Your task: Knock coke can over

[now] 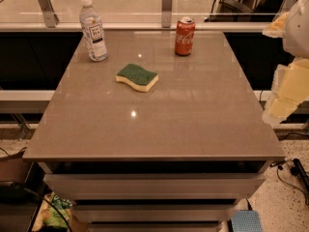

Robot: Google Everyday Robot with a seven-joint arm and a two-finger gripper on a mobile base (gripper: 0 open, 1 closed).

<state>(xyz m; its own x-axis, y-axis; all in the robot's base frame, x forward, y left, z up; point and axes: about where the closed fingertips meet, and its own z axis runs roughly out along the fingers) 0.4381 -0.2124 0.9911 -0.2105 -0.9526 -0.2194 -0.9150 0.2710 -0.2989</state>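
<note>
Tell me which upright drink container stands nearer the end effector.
The red coke can, at the back, right of centre. The clear water bottle stands back left, farther from the end effector, which hangs beyond the table's right edge.

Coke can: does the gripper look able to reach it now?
Probably yes. The gripper hangs beyond the right edge of the table, and nothing stands between it and the coke can; the sponge and the water bottle are further left.

My gripper (pixel 288 88) hung at the right edge of the frame, pale and yellowish, partly cut off by the border. Above it my white arm (pixel 299 30) filled the upper right corner.
</note>
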